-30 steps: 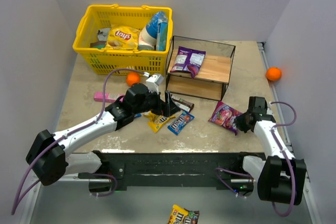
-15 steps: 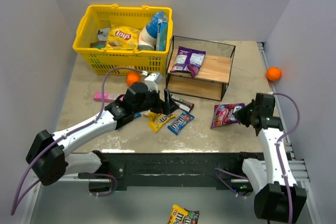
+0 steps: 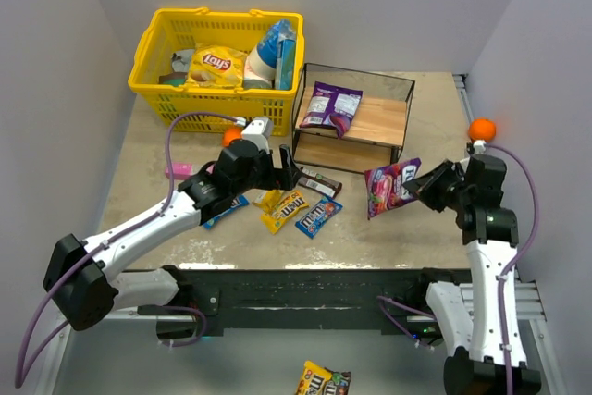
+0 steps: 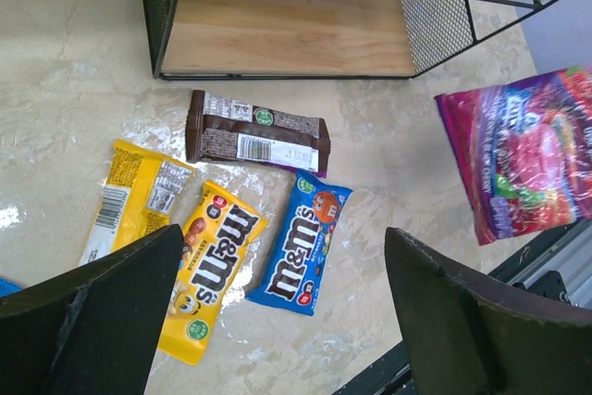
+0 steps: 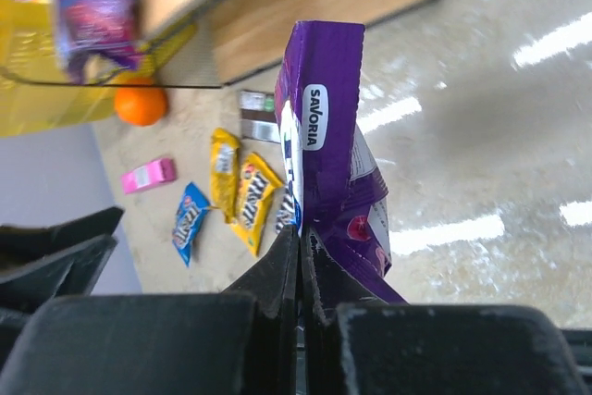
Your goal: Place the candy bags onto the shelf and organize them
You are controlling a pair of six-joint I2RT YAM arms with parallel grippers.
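Observation:
The shelf (image 3: 393, 122) stands at the back centre with one purple candy bag (image 3: 331, 106) on its top board. My right gripper (image 3: 427, 186) is shut on the second purple bag (image 3: 387, 190) and holds it off the table to the shelf's front right; the bag's edge sits between the jaws in the right wrist view (image 5: 333, 154). My left gripper (image 3: 287, 173) is open and empty above the brown packet (image 4: 257, 133), two yellow packets (image 4: 211, 265) and a blue packet (image 4: 303, 245), which lie on the table in front of the shelf (image 4: 277, 34).
A yellow basket (image 3: 148, 90) with a Lays bag (image 3: 215, 66) stands at the back left. One orange (image 3: 231, 137) lies by the basket, another (image 3: 481, 129) at the right wall. A pink pack (image 3: 178, 170) and another blue packet (image 3: 225, 213) lie left. One packet (image 3: 322, 379) lies below the table.
My right gripper has lifted the purple bag off the table and carried it up and slightly back. My left gripper has risen slightly over the packets, still open.

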